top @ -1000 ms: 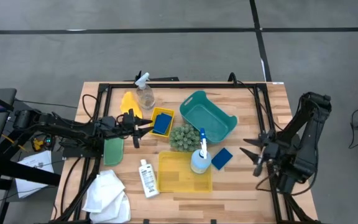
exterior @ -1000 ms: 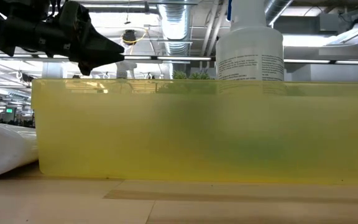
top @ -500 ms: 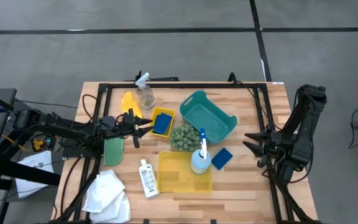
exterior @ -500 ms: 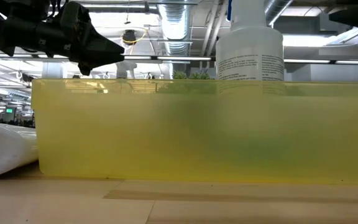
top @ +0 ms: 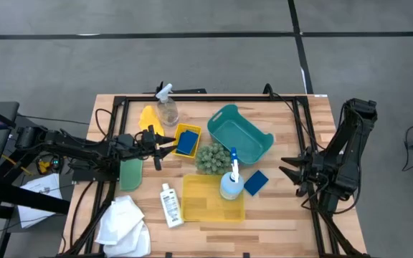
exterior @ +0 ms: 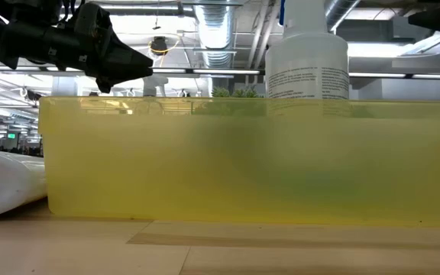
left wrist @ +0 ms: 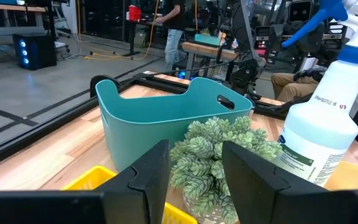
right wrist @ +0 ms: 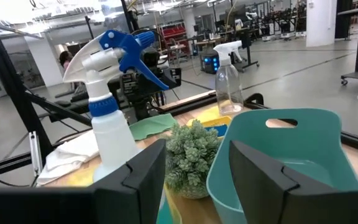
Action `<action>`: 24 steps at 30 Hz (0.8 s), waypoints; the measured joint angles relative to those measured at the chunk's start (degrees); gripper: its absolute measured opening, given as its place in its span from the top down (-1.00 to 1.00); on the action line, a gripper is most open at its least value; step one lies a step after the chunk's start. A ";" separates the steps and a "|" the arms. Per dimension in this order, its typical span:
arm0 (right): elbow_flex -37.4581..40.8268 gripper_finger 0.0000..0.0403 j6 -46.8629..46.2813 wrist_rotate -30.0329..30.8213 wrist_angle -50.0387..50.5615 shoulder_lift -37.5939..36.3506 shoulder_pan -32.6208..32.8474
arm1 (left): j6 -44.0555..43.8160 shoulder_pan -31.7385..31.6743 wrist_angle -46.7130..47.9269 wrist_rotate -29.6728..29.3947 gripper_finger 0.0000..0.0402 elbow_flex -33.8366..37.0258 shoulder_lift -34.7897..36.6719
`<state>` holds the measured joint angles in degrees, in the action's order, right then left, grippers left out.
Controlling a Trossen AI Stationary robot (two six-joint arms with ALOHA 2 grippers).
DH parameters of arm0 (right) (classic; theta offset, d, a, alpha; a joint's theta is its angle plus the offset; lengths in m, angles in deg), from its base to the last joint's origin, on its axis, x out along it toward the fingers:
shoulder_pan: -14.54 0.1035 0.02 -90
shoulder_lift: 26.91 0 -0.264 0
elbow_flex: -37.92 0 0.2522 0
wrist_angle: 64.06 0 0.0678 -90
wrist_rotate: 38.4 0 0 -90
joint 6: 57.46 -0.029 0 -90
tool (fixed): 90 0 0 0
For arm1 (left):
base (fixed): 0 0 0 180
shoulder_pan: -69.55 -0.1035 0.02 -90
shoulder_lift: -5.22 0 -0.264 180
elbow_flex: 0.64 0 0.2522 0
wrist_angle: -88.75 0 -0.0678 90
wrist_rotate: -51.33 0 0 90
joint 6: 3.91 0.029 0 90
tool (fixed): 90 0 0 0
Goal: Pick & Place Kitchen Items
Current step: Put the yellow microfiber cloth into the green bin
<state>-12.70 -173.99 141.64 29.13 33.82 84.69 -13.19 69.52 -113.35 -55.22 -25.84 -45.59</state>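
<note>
Left hand (top: 165, 145) open beside blue sponge (top: 186, 142)

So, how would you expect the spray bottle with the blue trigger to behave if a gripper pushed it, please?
The spray bottle with the blue trigger stands upright, tall over a narrow base, so a push high up would probably tip it. Its white body looks smooth and rounded and may slip between fingers. It stands inside the yellow bin, whose walls could block a slide.
</note>
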 joint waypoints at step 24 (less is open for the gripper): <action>-0.70 0.40 12.94 -0.06 -9.44 -4.81 6.11 | 0.00 0.00 1.36 -1.04 0.28 0.00 0.02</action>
<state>-13.40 -161.05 141.58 19.69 29.02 90.80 -13.19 69.52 -111.99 -56.27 -25.84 -45.57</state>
